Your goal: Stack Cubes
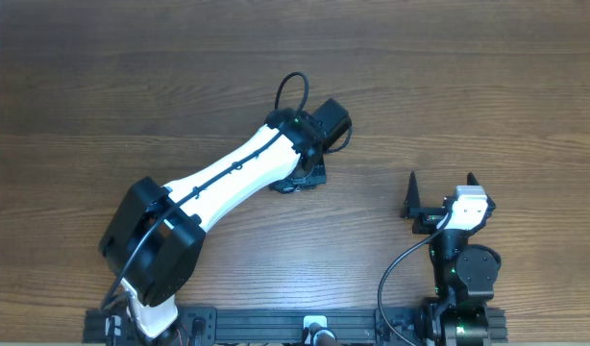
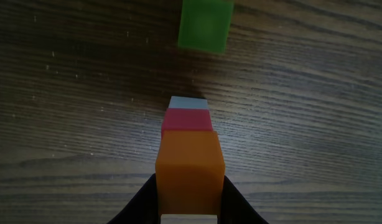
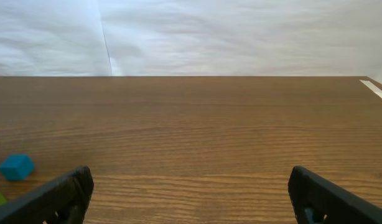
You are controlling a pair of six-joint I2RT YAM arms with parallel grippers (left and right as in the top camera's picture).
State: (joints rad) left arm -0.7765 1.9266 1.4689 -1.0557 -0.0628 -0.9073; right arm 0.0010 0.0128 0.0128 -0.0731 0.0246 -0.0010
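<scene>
We note left claw [image 2: 190, 185] clamped on orange cube [image 2: 190, 168], held square over red cube [image 2: 186, 119] and pale blue cube [image 2: 188, 102], presumably to align the stack. Right claw [image 1: 441, 190] wide, parked aside; green cube [image 2: 205, 25] lies nearby on desk [image 2: 66, 124].

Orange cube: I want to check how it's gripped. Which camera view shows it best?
The left wrist view: the orange cube sits close up between the fingers of the left claw, over a pink cube. In the top view the left arm covers that spot. The right wrist view looks across the table elsewhere.
</scene>
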